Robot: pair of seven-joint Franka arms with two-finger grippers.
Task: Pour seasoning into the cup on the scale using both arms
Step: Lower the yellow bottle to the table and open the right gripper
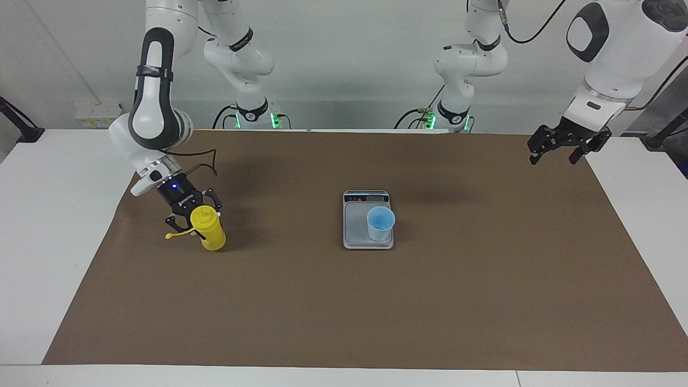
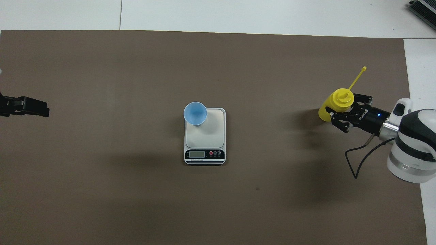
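The right hand grips the yellow squeeze bottle (strap sticking out) at the right arm's end; the blue cup stands on the scale.

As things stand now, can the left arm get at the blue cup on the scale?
Probably yes. The left gripper hangs with jaws open over the mat's edge at its own end, and only bare mat lies between it and the cup on the scale. Whether its reach suffices is uncertain.
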